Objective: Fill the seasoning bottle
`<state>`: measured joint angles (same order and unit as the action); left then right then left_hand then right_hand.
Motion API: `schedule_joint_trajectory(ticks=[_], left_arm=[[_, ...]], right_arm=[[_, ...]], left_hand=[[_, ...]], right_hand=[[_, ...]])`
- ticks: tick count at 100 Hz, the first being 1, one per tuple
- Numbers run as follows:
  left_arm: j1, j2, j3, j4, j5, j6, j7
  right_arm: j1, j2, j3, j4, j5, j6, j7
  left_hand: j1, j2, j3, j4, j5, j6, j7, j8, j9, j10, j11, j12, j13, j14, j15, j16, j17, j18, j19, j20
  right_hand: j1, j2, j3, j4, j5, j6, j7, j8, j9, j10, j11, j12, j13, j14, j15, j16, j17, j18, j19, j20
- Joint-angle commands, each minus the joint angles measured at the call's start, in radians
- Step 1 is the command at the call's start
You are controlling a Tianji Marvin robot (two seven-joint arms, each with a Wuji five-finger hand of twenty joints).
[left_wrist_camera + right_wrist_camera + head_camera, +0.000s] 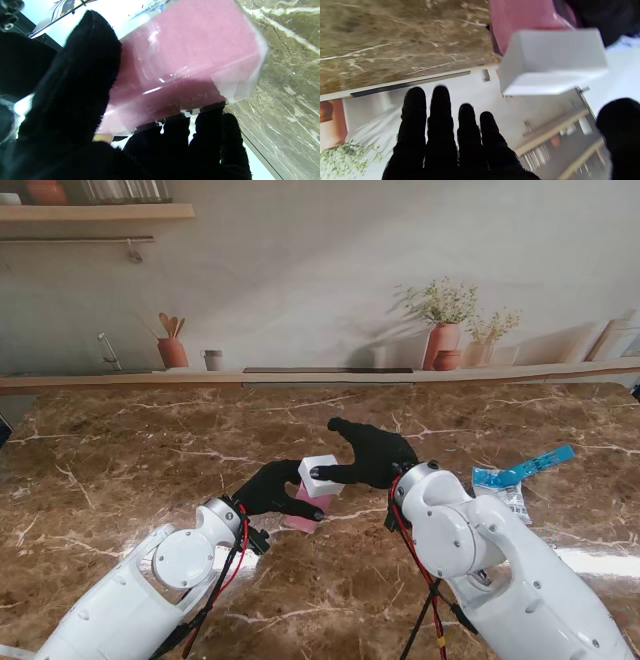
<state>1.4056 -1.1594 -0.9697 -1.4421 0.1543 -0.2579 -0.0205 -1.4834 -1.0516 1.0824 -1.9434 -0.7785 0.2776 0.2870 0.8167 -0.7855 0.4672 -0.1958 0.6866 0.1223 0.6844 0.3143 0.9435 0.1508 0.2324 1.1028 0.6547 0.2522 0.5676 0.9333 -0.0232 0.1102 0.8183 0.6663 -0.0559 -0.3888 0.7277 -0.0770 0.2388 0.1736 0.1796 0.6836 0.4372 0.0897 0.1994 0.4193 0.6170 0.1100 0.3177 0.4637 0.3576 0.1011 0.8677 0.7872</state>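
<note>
the seasoning bottle, clear and full of pink grains, sits under its white cap, tilted in the left hand, whose fingers wrap its body. the right hand hovers just beside the cap, fingers spread, one fingertip seemingly on it. hold the bottle steady while pressing the cap square. right of the bottle lies a blue packet on the brown marble counter; beyond the bottle, terracotta plant pots line the wall ledge.

A brown marble tabletop with pale veins fills the near view. Past its far edge stand a terracotta utensil pot, a small grey cup and two potted plants. A wooden shelf hangs on the wall at upper left.
</note>
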Motion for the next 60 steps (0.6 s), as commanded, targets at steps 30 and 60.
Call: schedule_joint_trajectory(ticks=[30,60], left_arm=[[-0.001,-0.002,0.006,-0.011,0.014,-0.009,0.003],[0.002,-0.003,0.005,-0.015,0.018,-0.010,0.010]], right_arm=[[0.087,0.012,-0.096,0.022,0.010,0.011,0.117],[0.085,0.025,-0.043,0.052,0.131,-0.269,0.155]], left_hand=[[0.131,0.360,0.159,0.018,0.177,-0.241,0.185,0.071,0.058,-0.108,0.137,0.053,-0.021,0.001,0.012,-0.001,-0.020,-0.029,-0.021,0.012],[0.131,0.362,0.159,0.018,0.173,-0.245,0.186,0.073,0.054,-0.109,0.136,0.054,-0.024,-0.001,0.010,-0.002,-0.021,-0.032,-0.024,0.012]], right_hand=[[0.016,-0.019,0.000,0.022,0.124,-0.076,0.182,0.152,0.156,-0.075,0.273,0.284,0.348,-0.124,0.474,0.287,0.295,-0.092,0.494,0.023],[0.636,-0.320,0.576,0.001,0.088,-0.065,0.081,0.133,-0.006,-0.104,0.194,0.160,0.008,-0.116,0.099,0.108,-0.032,-0.031,0.077,-0.080]])
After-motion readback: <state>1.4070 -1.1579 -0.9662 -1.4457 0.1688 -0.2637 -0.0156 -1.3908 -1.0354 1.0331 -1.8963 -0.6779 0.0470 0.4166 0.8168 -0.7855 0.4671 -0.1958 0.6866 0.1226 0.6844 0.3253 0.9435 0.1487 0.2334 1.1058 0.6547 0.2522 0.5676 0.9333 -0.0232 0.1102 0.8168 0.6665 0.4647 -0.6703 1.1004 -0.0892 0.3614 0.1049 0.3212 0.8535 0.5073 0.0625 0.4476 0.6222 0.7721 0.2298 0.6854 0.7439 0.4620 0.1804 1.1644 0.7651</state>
